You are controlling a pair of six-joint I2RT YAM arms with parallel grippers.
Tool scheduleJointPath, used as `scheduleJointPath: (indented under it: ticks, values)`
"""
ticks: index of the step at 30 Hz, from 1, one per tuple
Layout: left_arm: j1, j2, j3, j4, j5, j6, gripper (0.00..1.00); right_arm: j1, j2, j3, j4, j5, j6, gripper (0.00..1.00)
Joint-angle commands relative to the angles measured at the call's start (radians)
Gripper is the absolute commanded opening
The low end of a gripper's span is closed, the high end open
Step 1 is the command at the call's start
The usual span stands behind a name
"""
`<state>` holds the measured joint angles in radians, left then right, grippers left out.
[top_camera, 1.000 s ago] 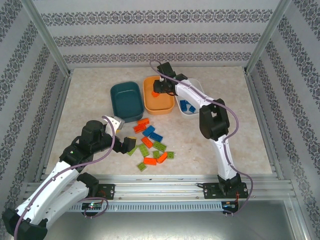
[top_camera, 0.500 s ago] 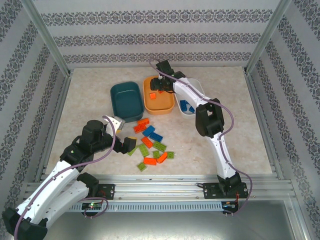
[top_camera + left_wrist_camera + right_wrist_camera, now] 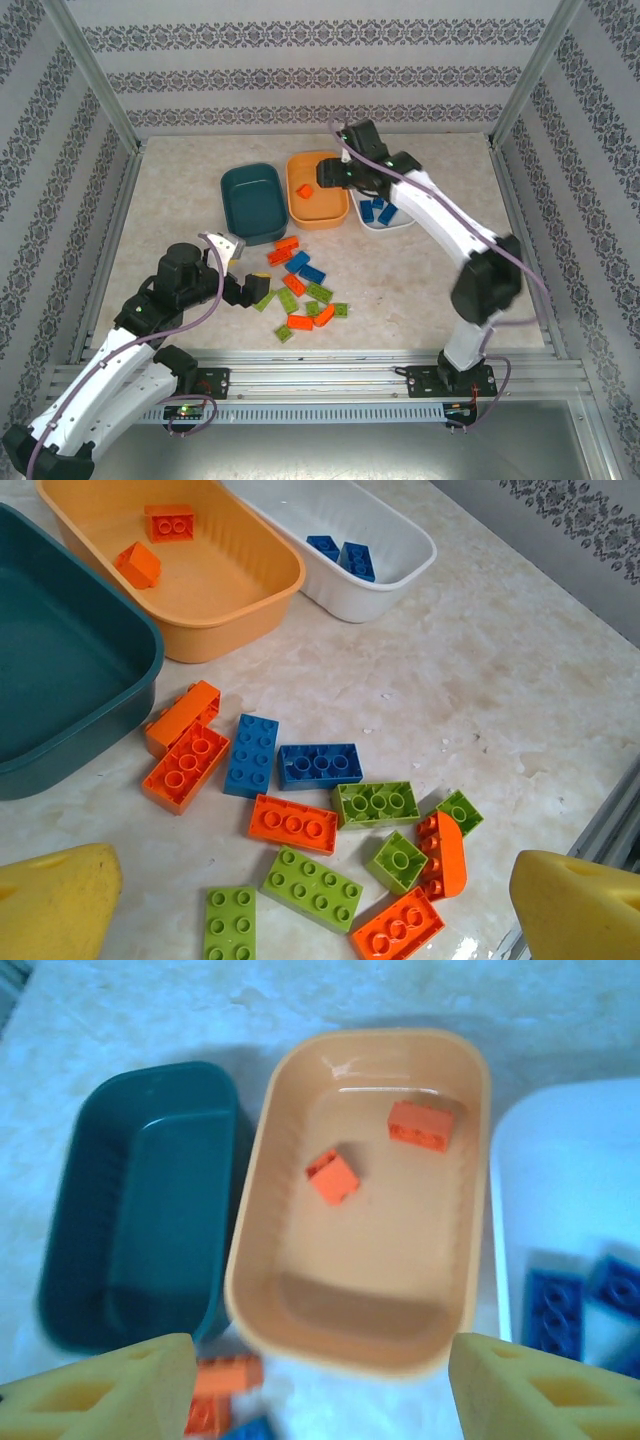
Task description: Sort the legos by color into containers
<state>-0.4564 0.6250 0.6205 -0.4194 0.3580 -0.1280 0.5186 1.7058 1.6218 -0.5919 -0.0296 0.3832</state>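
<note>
While the right jaws are gaping wide and empty, two orange bricks (image 3: 332,1177) are lying in the orange tub (image 3: 360,1330) beneath them.

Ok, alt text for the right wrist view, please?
An orange plastic tub holding two orange-red studded bricks sits centre, a dark teal plastic tub to its left and a white plastic tub with blue bricks to its right. The open right gripper hovers above.

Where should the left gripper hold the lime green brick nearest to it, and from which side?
Across the two long side walls of the lime green brick, coming straight down: it lies flat, studs up, with table showing along both long sides.
</note>
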Motion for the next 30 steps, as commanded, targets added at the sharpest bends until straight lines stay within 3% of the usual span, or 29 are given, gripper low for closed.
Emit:
scheduleJointPath:
  ticks: [1,8,14,20,30]
  values:
    - [0.001,-0.006,0.009,0.02,0.021,-0.023,1.0,-0.004,-0.145,-0.166,-0.037,-0.025,0.018,0.69]
    - [-0.001,0.058,0.034,0.007,0.124,-0.042,1.0,0.045,-0.425,-0.488,-0.121,-0.068,0.077,0.7]
    - [-0.002,0.116,0.053,-0.019,0.154,-0.047,1.0,0.153,-0.544,-0.721,-0.083,-0.08,0.164,0.69]
    - [-0.001,0.163,0.073,-0.045,0.172,-0.041,1.0,0.225,-0.548,-0.907,0.055,-0.118,0.173,0.66]
    - [-0.001,0.165,0.063,-0.047,0.131,-0.026,1.0,0.263,-0.402,-0.943,0.171,-0.145,0.184,0.66]
